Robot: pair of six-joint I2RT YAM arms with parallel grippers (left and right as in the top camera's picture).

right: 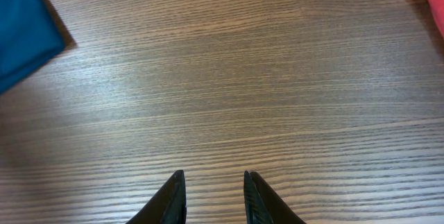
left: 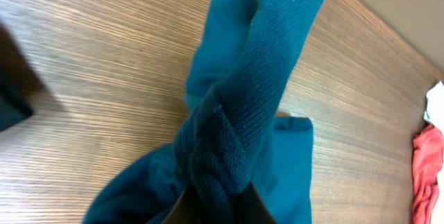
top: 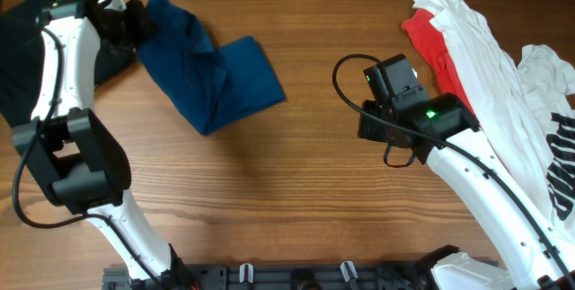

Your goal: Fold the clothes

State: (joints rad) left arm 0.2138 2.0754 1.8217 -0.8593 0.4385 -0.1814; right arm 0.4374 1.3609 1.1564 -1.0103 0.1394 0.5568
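A deep-blue shirt [top: 211,74] lies partly folded at the back left of the wooden table. One end of it is lifted and bunched into a thick roll [left: 243,113]. My left gripper [top: 142,22] is shut on that roll, and its fingertips [left: 177,213] are mostly buried in the cloth. A red shirt [top: 427,43] and white shirts [top: 490,65] are heaped at the right. My right gripper [right: 214,186] hovers over bare wood between the blue shirt and the heap, open a little with nothing between its fingers.
A dark garment [top: 18,39] lies at the back left corner behind the left arm. The right arm [top: 485,173] reaches in from the front right, beside the white shirts. A black rail [top: 296,276] runs along the front edge.
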